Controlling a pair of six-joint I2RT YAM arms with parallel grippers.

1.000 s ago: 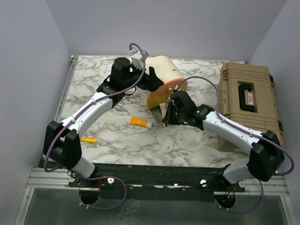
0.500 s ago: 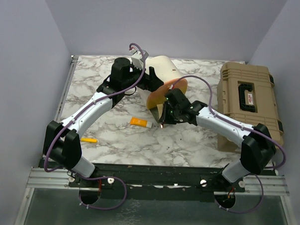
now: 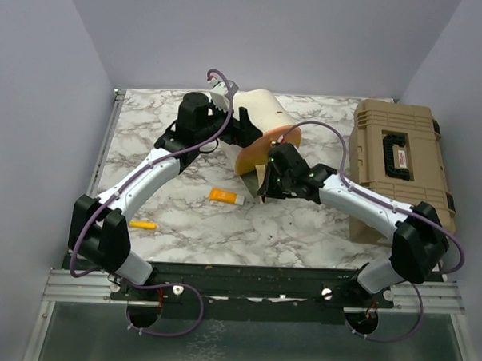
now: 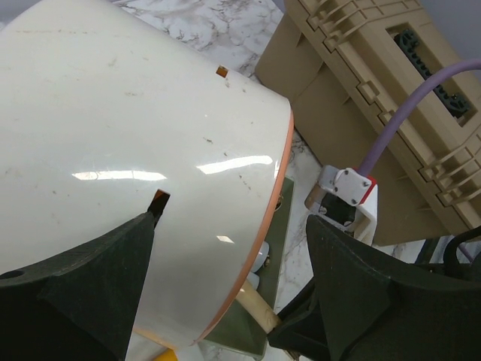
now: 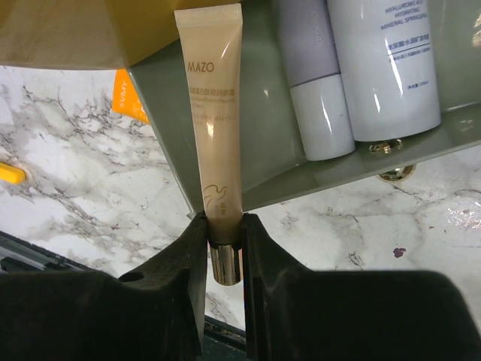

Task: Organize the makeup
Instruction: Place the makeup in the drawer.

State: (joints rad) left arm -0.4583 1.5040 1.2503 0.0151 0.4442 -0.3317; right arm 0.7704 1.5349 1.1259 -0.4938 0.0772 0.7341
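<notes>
The cream-and-orange round case (image 3: 268, 118) lies tipped with its opening towards the front. My left gripper (image 3: 245, 126) stands wide over its cream shell (image 4: 135, 150). The orange rim passes between the jaws and one finger (image 4: 113, 286) rests on the shell. My right gripper (image 5: 224, 241) is shut on the cap end of a gold tube (image 5: 214, 113), whose body lies on the case's green inner tray (image 5: 278, 158). A lilac tube (image 5: 316, 83) and a whitish tube (image 5: 383, 68) lie in that tray. An orange tube (image 3: 224, 197) and a yellow pen (image 3: 143, 224) lie on the marble table.
The big tan toolbox (image 3: 398, 163) stands shut along the right side of the table, close behind my right arm. Grey walls enclose the table on three sides. The arms' bases sit at the near edge.
My right gripper has stayed nearly in place with the gold tube, but its elbow has swung. The left arm and the case have stayed put.
</notes>
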